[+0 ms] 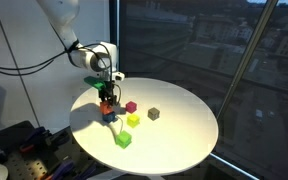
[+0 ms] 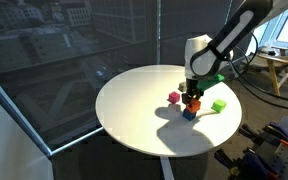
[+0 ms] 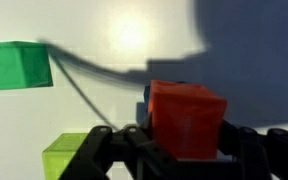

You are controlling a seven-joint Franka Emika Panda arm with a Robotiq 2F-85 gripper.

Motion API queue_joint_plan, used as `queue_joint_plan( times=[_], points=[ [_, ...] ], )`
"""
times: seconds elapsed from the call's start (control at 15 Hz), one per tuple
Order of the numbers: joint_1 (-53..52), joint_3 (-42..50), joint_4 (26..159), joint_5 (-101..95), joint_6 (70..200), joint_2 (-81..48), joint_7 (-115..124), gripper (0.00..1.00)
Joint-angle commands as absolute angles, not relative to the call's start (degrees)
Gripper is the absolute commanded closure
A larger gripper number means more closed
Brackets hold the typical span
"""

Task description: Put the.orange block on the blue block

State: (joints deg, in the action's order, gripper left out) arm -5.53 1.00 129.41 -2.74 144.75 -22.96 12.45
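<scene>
My gripper [image 1: 106, 88] [image 2: 192, 90] is shut on the orange block [image 3: 184, 118], with a finger against each side. The orange block [image 1: 106, 100] [image 2: 192, 100] sits directly over the blue block [image 1: 110, 115] [image 2: 189, 113] on the round white table [image 1: 184, 140]. In the wrist view only a thin sliver of the blue block [image 3: 146, 95] shows behind the orange block's left edge. I cannot tell whether the two blocks touch.
A magenta cube [image 1: 131, 106] [image 2: 174, 97], a yellow-green cube [image 1: 133, 120] [image 3: 64, 155], a light green cube [image 1: 123, 139] [image 2: 218, 105] and a dark grey cube [image 1: 154, 114] lie near the stack. A green part of my wrist is beside the gripper.
</scene>
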Motion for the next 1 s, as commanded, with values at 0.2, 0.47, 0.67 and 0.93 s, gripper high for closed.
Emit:
queue_joint_plan(
  times=[0.2,0.47,0.67,0.93],
  points=[
    [-4.8,0.48,129.77,-2.14,144.19,-22.48,10.05,0.77],
    [-4.4,0.06,129.43,-1.67,143.51,-22.96,8.48,0.77],
    [-4.18,-0.18,129.27,-1.5,143.11,-23.26,7.38,0.77],
    [-4.33,0.33,129.14,-1.82,143.36,-23.21,8.04,0.77]
  ],
)
